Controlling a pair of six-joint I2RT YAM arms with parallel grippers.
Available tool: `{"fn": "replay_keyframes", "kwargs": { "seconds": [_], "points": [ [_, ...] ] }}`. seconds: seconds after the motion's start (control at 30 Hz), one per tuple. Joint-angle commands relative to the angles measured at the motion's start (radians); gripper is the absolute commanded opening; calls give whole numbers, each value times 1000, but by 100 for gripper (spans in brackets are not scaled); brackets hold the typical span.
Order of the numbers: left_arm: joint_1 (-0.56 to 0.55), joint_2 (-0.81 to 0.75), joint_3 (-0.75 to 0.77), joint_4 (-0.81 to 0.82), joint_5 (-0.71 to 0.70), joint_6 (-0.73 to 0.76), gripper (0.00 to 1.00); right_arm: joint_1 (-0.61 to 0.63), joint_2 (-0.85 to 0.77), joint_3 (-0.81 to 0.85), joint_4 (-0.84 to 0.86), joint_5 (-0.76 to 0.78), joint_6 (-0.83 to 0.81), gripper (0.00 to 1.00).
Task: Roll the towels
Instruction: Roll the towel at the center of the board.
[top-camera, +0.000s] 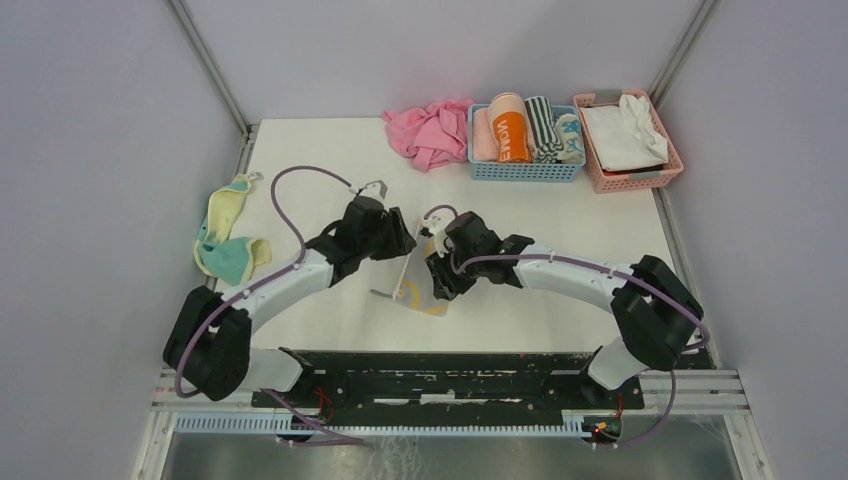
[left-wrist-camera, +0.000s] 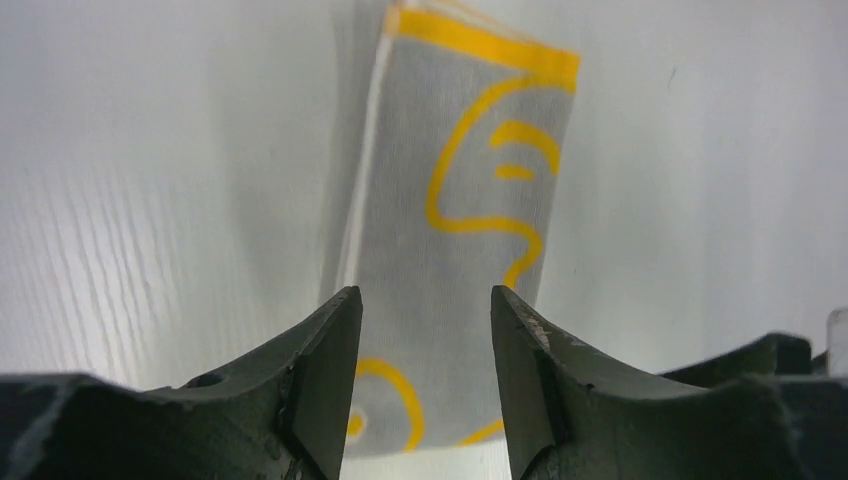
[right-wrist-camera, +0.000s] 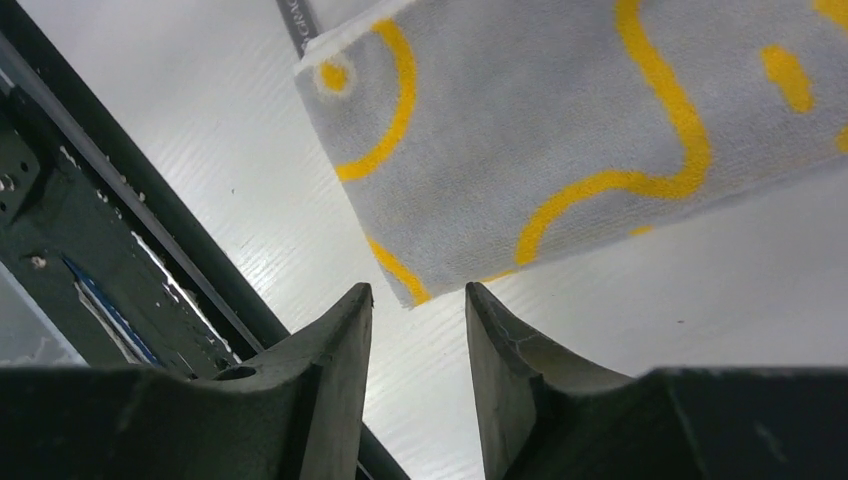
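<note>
Left fingers (left-wrist-camera: 320, 385) partly cover the near end of the grey towel (left-wrist-camera: 455, 220).

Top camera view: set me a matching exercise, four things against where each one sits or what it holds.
Things:
1. pink cloth
2. yellow and teal towel
3. grey towel with yellow marks
4. blue basket

Places:
A. middle of the table, on the near side
B. far edge, holding rolled towels
C. left edge, crumpled
D. far edge, lying loose in a heap

Pairs: 1-D, 2-C, 3-A, 4-B
</note>
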Motion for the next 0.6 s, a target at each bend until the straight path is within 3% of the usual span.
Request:
{"fn": "replay_keyframes", "kwargs": {
  "seconds": [0.0, 0.3, 0.57],
  "points": [
    [-53, -92, -150, 6, 21, -96, 55, 63, 21, 9, 29, 8, -148, 48],
    [-106, 21, -227, 99, 60, -133, 34, 199, 140, 50, 10, 235, -311, 55],
    [-91, 149, -210, 63, -52, -108, 27, 304, 264, 99, -80, 390, -360, 54]
  ]
}}
